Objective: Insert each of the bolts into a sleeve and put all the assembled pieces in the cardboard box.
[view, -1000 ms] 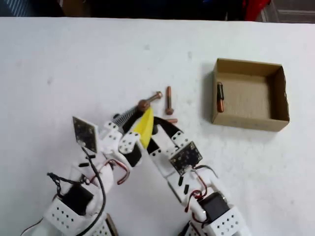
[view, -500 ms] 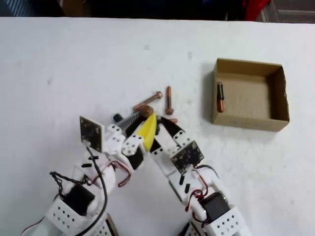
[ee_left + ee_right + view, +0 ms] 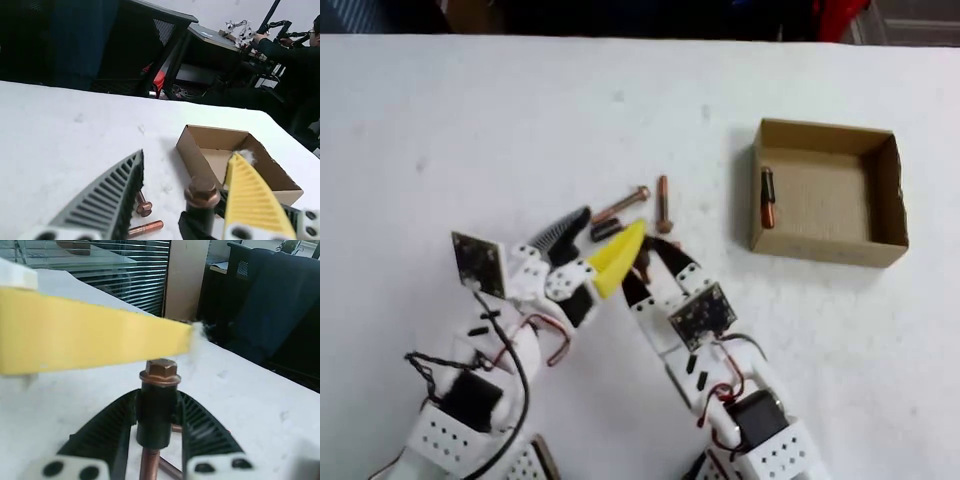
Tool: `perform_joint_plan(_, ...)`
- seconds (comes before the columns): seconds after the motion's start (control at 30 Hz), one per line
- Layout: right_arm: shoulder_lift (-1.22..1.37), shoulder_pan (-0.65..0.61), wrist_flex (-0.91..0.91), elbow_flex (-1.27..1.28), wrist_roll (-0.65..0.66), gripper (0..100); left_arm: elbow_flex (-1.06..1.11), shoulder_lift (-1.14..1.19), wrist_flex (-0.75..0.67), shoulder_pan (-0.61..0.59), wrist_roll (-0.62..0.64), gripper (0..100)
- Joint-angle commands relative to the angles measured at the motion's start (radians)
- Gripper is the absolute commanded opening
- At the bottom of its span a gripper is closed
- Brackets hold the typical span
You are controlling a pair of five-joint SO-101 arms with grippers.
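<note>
white arms (image 3: 440, 435) with black motors, red and black cables; left pincer (image 3: 610, 222) grey ribbed and yellow, right pincer (image 3: 156, 400) black, ribbed.

The high camera is looking down on the counter (image 3: 470, 100); both wrist cameras are closely facing one sleeved bolt (image 3: 201, 191).

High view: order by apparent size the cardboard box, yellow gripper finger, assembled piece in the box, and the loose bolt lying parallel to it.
1. cardboard box
2. yellow gripper finger
3. assembled piece and loose bolt: alike in length, unranked.
</note>
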Motion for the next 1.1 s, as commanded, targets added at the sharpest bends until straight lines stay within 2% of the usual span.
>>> perform_joint_plan(0.0, -0.012, 0.019, 0.013, 0.008, 0.011, 1.7, -0.072, -0.012, 0.002, -0.010, 0.003, 28)
perform_joint_plan(0.1, -0.012, 0.059, 0.015, 0.008, 0.011, 1.7, -0.104, -0.012, 0.057, -0.051, 0.003, 28)
perform_joint_plan(0.23, -0.012, 0.116, 0.018, 0.008, 0.006, 1.7, -0.169, -0.012, 0.219, -0.160, 0.003, 26)
perform_joint_plan(0.4, -0.015, 0.185, 0.016, 0.008, 0.008, 1.7, -0.212, -0.012, 0.347, -0.254, -0.002, 7)
perform_joint_plan(0.47, -0.015, 0.216, 0.019, -0.002, 0.008, 1.7, -0.207, -0.012, 0.354, -0.265, -0.064, 1)
perform_joint_plan(0.67, -0.013, 0.349, 0.208, -0.147, 0.011, 1.7, -0.097, -0.012, 0.404, -0.265, -0.235, 5)
perform_joint_plan(0.93, -0.007, 0.466, 0.381, -0.292, 0.029, 1.7, 0.051, -0.012, 0.405, -0.266, -0.347, 5)
perform_joint_plan(1.07, -0.005, 0.510, 0.472, -0.388, 0.051, 1.7, 0.080, -0.012, 0.405, -0.266, -0.354, 5)
